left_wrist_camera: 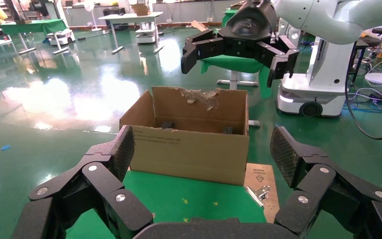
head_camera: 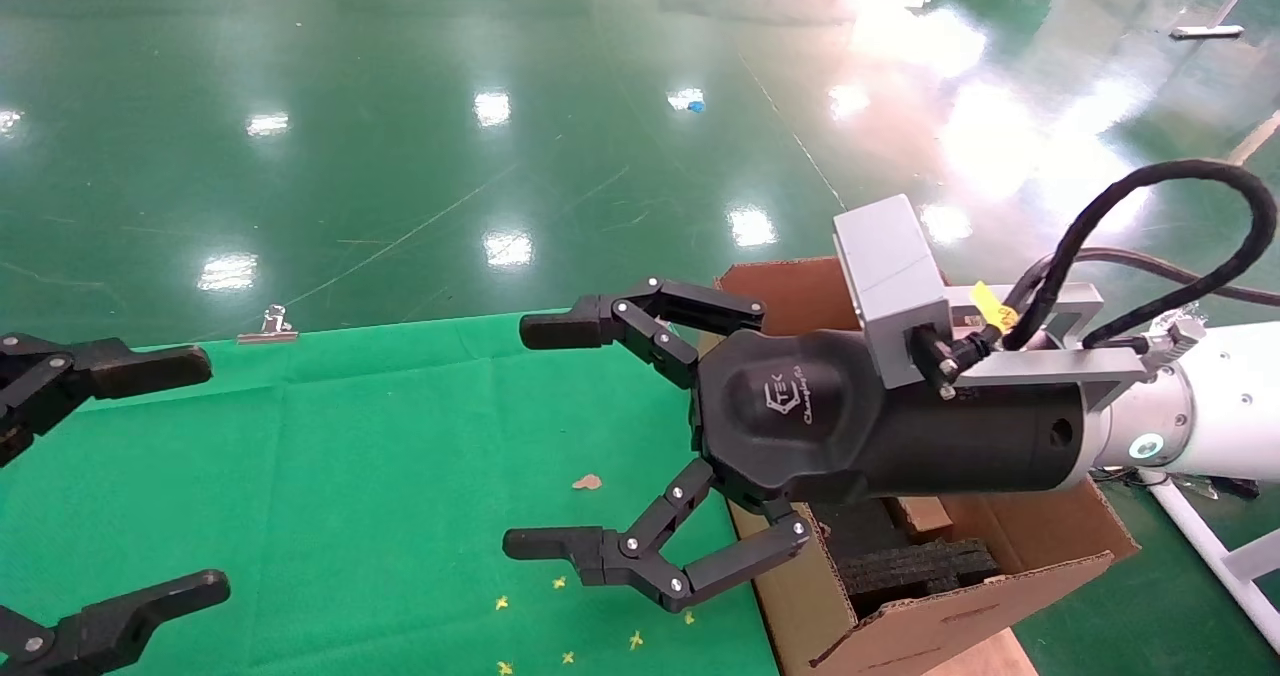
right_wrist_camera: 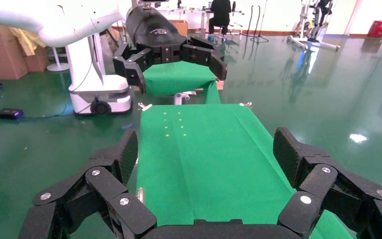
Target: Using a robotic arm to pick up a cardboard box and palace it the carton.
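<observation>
The robotic arm, my right one, reaches from the right edge over the green table, above the carton's far-left part. Its gripper [head_camera: 540,436] [right_wrist_camera: 206,154] is open and holds nothing; it also shows far off as the right gripper [left_wrist_camera: 238,50]. The carton [head_camera: 1040,536] [left_wrist_camera: 189,144] stands at the table's right end with black foam [head_camera: 910,566] inside. A small brown slab [head_camera: 922,516] lies in the carton beside the foam, mostly hidden under the gripper body; it looks like the cardboard box. My left gripper [head_camera: 195,476] [left_wrist_camera: 201,149] hangs open and empty at the left edge.
The green cloth table [head_camera: 380,456] carries yellow cross marks [head_camera: 560,583] and a small brown scrap [head_camera: 587,481]. A metal binder clip [head_camera: 268,328] grips the cloth's far edge, another clip [left_wrist_camera: 258,193] sits by the carton. Shiny green floor surrounds the table.
</observation>
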`<state>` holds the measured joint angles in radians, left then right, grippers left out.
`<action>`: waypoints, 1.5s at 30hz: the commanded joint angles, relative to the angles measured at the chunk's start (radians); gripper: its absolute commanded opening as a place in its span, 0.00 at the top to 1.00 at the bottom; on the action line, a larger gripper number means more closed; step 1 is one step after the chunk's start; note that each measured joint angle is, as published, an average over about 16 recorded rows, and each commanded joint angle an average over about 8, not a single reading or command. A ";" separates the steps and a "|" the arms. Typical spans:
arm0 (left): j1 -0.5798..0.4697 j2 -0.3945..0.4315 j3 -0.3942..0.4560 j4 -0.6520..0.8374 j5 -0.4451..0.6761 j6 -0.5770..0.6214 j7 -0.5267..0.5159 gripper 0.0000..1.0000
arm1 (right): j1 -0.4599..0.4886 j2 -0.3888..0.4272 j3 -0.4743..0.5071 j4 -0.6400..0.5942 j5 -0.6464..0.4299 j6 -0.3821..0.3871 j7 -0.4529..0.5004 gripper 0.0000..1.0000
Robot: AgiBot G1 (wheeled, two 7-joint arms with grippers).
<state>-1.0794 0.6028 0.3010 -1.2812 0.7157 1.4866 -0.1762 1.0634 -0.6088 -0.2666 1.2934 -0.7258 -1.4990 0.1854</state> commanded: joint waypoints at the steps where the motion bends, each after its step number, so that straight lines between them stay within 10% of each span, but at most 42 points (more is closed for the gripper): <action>1: 0.000 0.000 0.000 0.000 0.000 0.000 0.000 0.00 | 0.003 -0.001 -0.003 -0.003 -0.001 0.001 0.001 0.00; 45: 0.000 0.000 0.000 0.000 0.000 0.000 0.000 0.00 | 0.014 -0.003 -0.017 -0.013 -0.006 0.005 0.004 0.00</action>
<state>-1.0794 0.6028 0.3008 -1.2812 0.7157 1.4868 -0.1762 1.0771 -0.6117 -0.2834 1.2808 -0.7315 -1.4944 0.1890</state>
